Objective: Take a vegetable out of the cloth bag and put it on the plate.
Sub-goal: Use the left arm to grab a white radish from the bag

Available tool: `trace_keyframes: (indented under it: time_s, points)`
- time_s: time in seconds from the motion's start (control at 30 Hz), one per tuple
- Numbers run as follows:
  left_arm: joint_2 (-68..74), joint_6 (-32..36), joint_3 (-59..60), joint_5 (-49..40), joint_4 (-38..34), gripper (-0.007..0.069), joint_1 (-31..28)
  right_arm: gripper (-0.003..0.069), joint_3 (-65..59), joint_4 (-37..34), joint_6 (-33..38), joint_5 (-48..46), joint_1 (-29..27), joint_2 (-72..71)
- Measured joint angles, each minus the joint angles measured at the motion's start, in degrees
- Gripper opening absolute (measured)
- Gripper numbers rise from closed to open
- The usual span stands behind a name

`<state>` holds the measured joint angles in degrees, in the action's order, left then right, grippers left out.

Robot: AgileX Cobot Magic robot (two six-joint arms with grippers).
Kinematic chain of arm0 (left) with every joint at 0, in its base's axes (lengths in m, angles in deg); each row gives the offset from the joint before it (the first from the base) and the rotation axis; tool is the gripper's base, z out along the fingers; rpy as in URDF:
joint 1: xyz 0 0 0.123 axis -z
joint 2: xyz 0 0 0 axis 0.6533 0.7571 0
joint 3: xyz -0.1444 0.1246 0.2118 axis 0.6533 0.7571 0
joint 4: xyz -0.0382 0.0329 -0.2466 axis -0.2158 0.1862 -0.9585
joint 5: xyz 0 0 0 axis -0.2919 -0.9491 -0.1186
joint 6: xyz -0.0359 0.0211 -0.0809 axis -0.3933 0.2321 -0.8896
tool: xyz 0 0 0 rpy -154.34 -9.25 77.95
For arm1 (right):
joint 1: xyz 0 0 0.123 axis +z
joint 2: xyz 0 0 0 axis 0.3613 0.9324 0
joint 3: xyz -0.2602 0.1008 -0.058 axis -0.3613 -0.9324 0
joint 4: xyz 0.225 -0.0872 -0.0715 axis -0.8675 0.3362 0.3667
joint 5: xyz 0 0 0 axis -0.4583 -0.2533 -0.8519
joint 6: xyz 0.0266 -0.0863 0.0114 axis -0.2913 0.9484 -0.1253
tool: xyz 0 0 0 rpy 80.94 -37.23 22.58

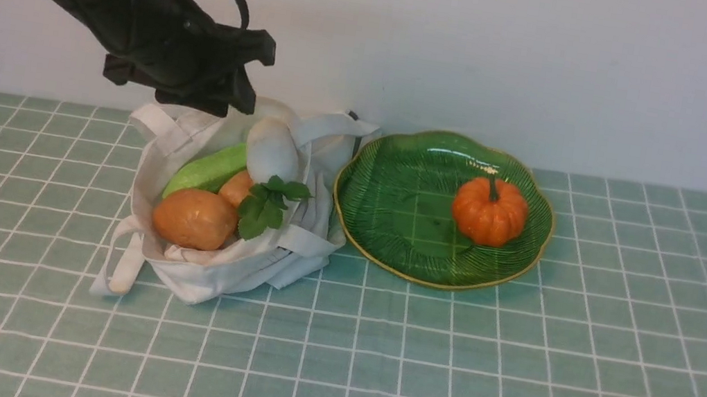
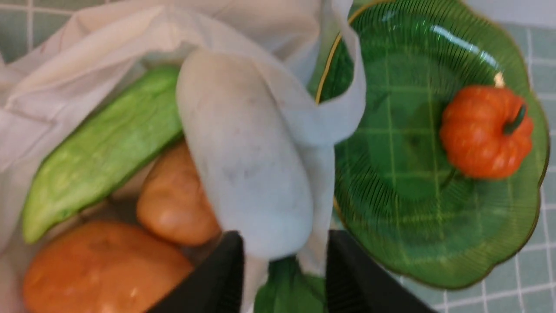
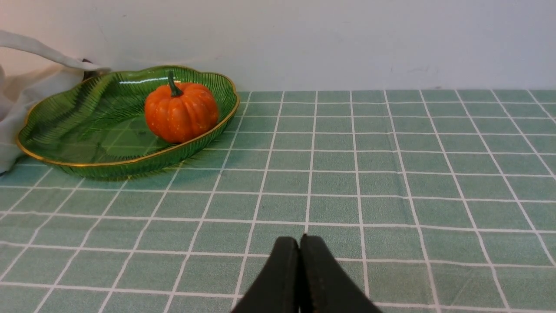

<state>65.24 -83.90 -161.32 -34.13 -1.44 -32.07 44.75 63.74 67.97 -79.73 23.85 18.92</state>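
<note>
One white radish lies in the cloth bag, left of the plate; left fingers apart, right fingers together.

Pale plain wall, green white-gridded tabletop

The bag is soft cloth, all crumply, with no shine. At its twelve o'clock, the radish is smooth and only a tiny bit shiny. At the bag's eleven o'clock, the cucumber looks a bit bumpy and a little shiny. At its eight o'clock, the big brown vegetable is smooth and shiny. The plate looks like see-through glass, very shiny, with ridgy lines and a shiny gold edge. At its three o'clock, the pumpkin is glossy with bumpy ribs.
</note>
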Motion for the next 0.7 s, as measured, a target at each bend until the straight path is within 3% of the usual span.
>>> trace_keyframes:
  time_s: [0.2, 0.33, 0.5, 0.57, 0.6, 0.7]
  points:
    - [5.47, 0.00, 0.00, 3.22, -2.27, 0.0519, 0.00, -0.0016, 0.00, 0.00, 0.00, 0.00, 0.00, 0.00]
    - [8.10, 0.00, 0.00, 3.82, -3.26, 0.0587, 0.00, -0.0016, 0.00, 0.00, 0.00, 0.00, 0.00, 0.00]
    - [10.62, 0.00, 0.00, 5.80, -6.22, 0.0571, 0.00, -0.0016, 0.00, 0.00, 0.00, 0.00, 0.00, 0.00]
    - [11.27, 0.00, 0.00, 6.87, -6.74, 0.0537, 0.00, -0.0016, 0.00, 0.00, 0.00, 0.00, 0.00, 0.00]
    - [11.71, 0.00, 0.00, 7.53, -6.89, 0.0468, 0.00, -0.0016, 0.00, 0.00, 0.00, 0.00, 0.00, 0.00]
    - [11.95, 0.00, 0.00, 8.14, -7.21, 0.0447, 0.00, -0.0016, 0.00, 0.00, 0.00, 0.00, 0.00, 0.00]
